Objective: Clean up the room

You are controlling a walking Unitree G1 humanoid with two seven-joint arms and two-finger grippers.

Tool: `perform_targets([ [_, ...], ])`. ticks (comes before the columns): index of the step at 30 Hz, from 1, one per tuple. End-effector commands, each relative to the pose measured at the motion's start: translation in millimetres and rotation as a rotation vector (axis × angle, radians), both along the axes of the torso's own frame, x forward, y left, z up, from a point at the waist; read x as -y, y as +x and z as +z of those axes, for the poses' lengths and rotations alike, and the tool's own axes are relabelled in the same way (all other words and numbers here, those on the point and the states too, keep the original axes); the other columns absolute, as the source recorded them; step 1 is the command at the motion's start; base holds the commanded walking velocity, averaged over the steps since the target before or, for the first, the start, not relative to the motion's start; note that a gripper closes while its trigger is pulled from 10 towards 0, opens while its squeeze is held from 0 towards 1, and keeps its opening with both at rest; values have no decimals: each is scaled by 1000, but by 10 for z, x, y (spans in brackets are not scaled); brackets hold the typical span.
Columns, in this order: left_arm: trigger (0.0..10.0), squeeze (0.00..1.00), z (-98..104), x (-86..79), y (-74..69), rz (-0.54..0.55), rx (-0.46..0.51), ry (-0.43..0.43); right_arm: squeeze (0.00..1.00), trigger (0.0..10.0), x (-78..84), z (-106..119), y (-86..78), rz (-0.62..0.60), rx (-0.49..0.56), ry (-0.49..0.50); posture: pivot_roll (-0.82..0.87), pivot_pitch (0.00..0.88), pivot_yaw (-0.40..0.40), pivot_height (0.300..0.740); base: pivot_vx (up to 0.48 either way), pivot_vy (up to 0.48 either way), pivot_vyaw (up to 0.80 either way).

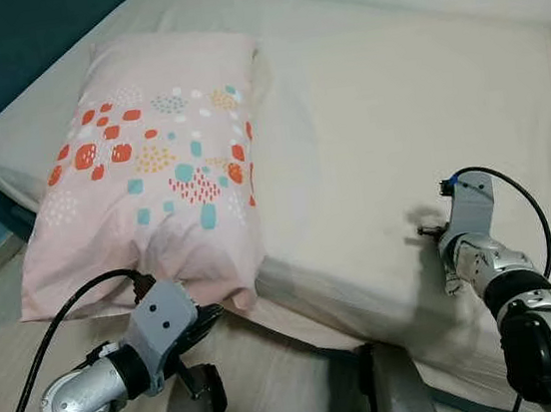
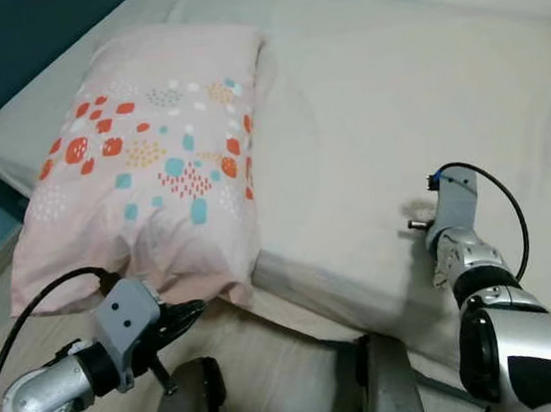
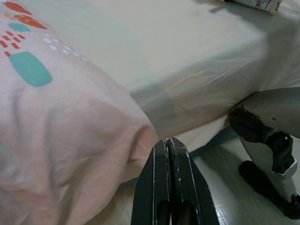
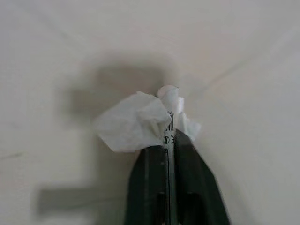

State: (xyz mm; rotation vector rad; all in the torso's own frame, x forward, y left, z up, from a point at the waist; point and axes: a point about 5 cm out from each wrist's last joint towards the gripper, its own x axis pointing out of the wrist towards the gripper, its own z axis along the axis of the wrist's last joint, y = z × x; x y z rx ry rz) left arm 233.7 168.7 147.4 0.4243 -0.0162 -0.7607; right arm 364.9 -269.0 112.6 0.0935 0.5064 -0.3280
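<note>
From the head views, the robot is standing at the near edge of a bed (image 1: pixel 366 124) covered in a plain pale sheet, with a pink pillow (image 1: pixel 154 161) dotted in red and teal lying on the left and hanging slightly over that edge. The left gripper (image 1: pixel 209 320) is hovering just below the pillow's near corner, apparently parked there while the other arm works. The right gripper (image 2: pixel 427 209) is reaching over the sheet on the right, likely lifting litter off the bed. In the left wrist view, the left fingers (image 3: pixel 169 187) are pressed together on nothing, with pillow fabric just beyond the tips. In the right wrist view, the right fingers (image 4: pixel 152 183) are pinching a crumpled white wrapper (image 4: pixel 136 122) just above the sheet; its thin printed strip is running lengthwise between the fingers, in line with them, while the crumpled bulk is bunching past the tips toward the mattress.
</note>
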Motion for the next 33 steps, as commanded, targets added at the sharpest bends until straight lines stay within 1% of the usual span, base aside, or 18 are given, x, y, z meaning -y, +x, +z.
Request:
perform_targets([
  [1, 10000, 0, -93, 81, -56, -17, -36, -8, 0, 0, -78, -306, -149, 5, -111, 73, 167, 230, 1, 555, 0, 0, 0],
  [7, 10000, 0, -137, 104, -49, -2, -39, -23, 0, 0, -153, -246, -85, 24, -65, 109, 137, 194, -10, 555, 0, 0, 0],
  [9, 10000, 0, -153, 80, 18, 68, -30, -57, 0, 0, -259, -94, 35, 47, 17, 162, 100, 155, -21, 555, 0, 0, 0],
  [11, 10000, 0, -157, 64, 48, 101, -27, -70, 0, 0, -301, -30, 81, 54, 50, 186, 100, 155, -21, 555, 0, 0, 0],
  [12, 10000, 0, -159, 4, 153, 201, -18, -103, 0, 0, -405, 120, 180, 93, 120, 212, 74, 129, -30, 555, 0, 0, 0],
  [14, 10000, 0, -159, 4, 153, 201, -18, -103, 0, 0, -405, 120, 180, 93, 120, 212, 74, 129, -30, 555, 0, 0, 0],
  [16, 10000, 0, -132, -63, 310, 344, -5, -185, 0, 0, -570, 315, 291, 175, 230, 219, 46, 76, -57, 555, 0, 0, 0],
  [18, 10000, 0, -132, -63, 310, 344, -5, -185, 0, 0, -570, 315, 291, 175, 230, 219, 46, 76, -57, 555, 0, 0, 0],
  [19, 10000, 0, -150, -143, 452, 527, -21, -281, 0, 10000, -805, 434, 337, 307, 339, 158, 27, 40, -66, 555, 0, 0, 0],
  [20, 10000, 0, -150, -143, 452, 527, -21, -281, 0, 10000, -805, 434, 337, 307, 339, 158, 27, 40, -66, 555, 0, 0, 0],
  [22, 10000, 0, -200, -202, 529, 671, -49, -339, 0, 10000, -1046, 482, 307, 436, 426, 87, 18, 30, -64, 555, 0, 0, 0],
  [23, 10000, 0, -212, -215, 544, 702, -53, -348, 0, 10000, -1117, 494, 290, 474, 452, 66, 18, 30, -64, 555, 0, 0, 0],
  [24, 10000, 0, -212, -215, 544, 702, -53, -348, 0, 10000, -1117, 494, 290, 474, 452, 66, 18, 30, -64, 555, 0, 0, 0],
  [25, 10000, 0, -232, -228, 542, 741, -31, -326, 0, 10000, -1214, 446, 223, 544, 470, -39, 7, 17, -62, 555, 0, 0, 0],
  [26, 10000, 0, -267, -233, 532, 785, -18, -326, 0, 10000, -1336, 359, 119, 613, 490, -110, 6, 15, -64, 555, 0, 0, 0],
  [27, 10000, 0, -267, -233, 532, 785, -18, -326, 0, 10000, -1336, 359, 119, 613, 490, -110, 6, 15, -64, 555, 0, 0, 0],
  [29, 10000, 0, -318, -229, 513, 840, -6, -335, 0, 10000, -1500, 215, -61, 694, 516, -184, 5, 11, -68, 555, 0, 0, 0],
  [33, 10000, 0, -340, -190, 493, 873, 11, -363, 0, 10000, -1563, -6, -260, 701, 509, -220, 4, 10, -68, 555, 0, 0, 0],
])
